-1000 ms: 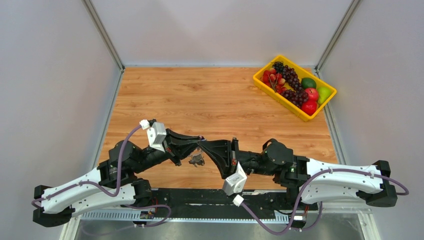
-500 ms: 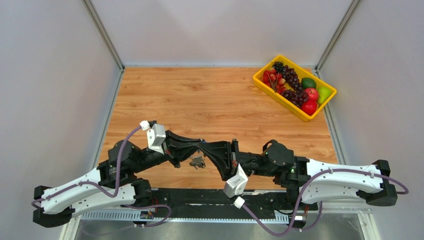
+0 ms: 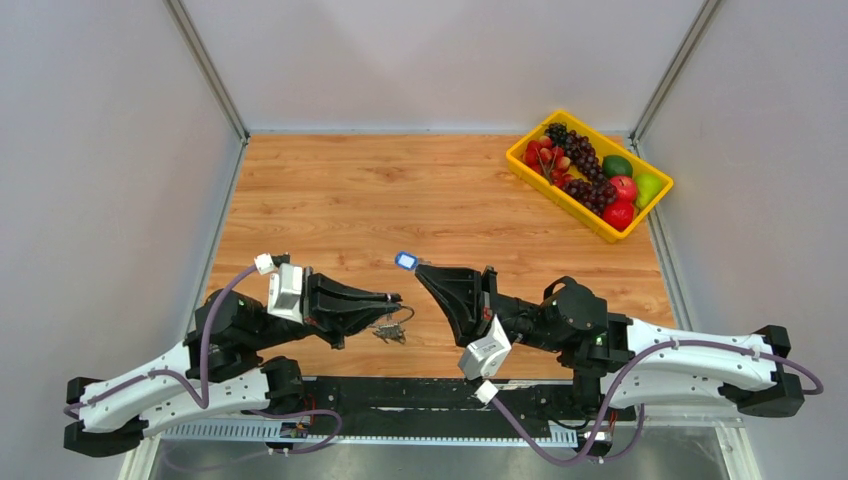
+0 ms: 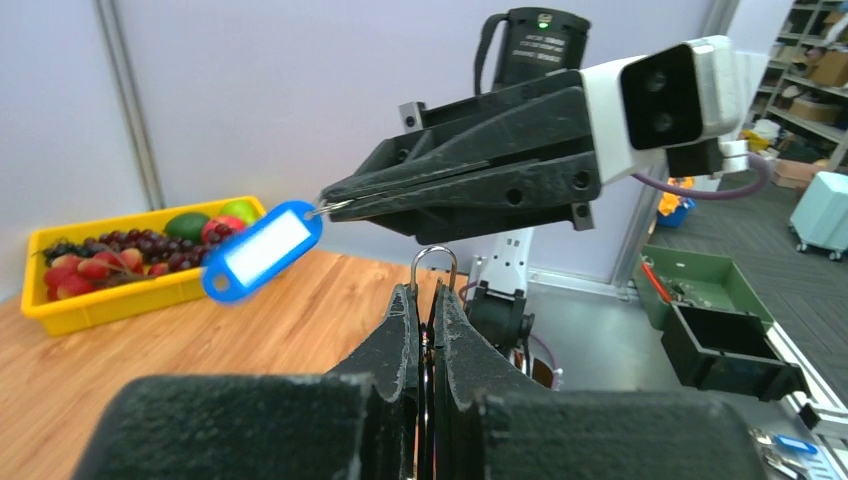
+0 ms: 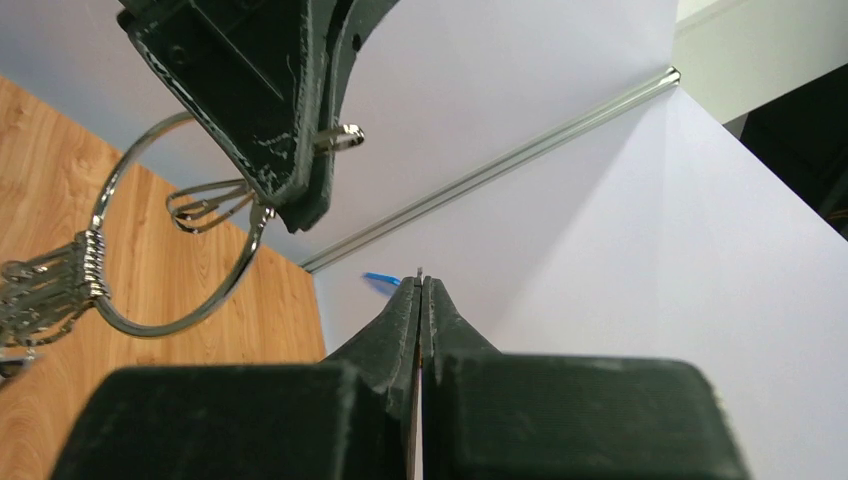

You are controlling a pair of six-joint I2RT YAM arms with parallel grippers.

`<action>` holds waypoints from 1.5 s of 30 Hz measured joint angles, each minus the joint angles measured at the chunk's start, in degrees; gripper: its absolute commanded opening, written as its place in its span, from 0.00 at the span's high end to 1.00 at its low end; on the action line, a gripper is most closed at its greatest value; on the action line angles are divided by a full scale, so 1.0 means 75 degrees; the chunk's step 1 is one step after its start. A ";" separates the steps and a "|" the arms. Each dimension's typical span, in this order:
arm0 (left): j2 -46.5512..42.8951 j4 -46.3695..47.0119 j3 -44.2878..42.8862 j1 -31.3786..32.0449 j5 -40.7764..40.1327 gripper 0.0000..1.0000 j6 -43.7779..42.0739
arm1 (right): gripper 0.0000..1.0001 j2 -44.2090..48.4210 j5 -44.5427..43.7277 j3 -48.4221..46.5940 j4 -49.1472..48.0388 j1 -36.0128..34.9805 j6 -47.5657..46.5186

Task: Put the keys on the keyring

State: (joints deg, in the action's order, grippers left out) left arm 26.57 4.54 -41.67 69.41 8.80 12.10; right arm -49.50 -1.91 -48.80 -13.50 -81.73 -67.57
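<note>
The left gripper is clamped on the thin silver wire keyring, with a bunch of small metal keys dangling from it at lower centre. Just up and right, apart from the ring, the right gripper pinches the blue-tagged key, seemingly by its slim metal end. The surface is wood-grain, the walls pale and matte, and a yellow plastic tray of fruit sits upper right.

Grippers face each other at the table's near edge.
Left gripper with keyring is left of right gripper with tagged key; bin sits far right.
</note>
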 measured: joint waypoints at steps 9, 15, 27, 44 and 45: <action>-0.0020 0.0105 0.0023 0.0000 0.0428 1.00 -0.0064 | 1.00 0.0020 -0.0070 0.0000 -0.0006 0.0017 0.0265; -0.0023 0.0052 0.0050 0.0000 0.0321 1.00 -0.0093 | 1.00 0.0087 0.0213 0.0000 0.0023 0.0017 0.0548; 0.0213 -0.0093 0.0047 0.0000 -0.0530 1.00 -0.0154 | 1.00 0.0411 0.1148 -0.0440 0.0793 0.0017 0.1268; 0.0338 -0.0175 0.0032 0.0000 -0.0866 1.00 -0.0332 | 1.00 -0.0303 0.1405 -0.0758 0.1690 0.0017 0.1740; 0.0341 -0.0175 0.0032 0.0000 -0.0866 1.00 -0.0332 | 1.00 -0.0338 0.1396 -0.0758 0.1687 0.0017 0.1743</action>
State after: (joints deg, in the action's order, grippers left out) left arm 29.12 3.22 -41.43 69.41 2.31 9.61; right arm -52.03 8.56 -54.48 -0.84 -81.60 -54.50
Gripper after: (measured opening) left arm 0.040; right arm 0.003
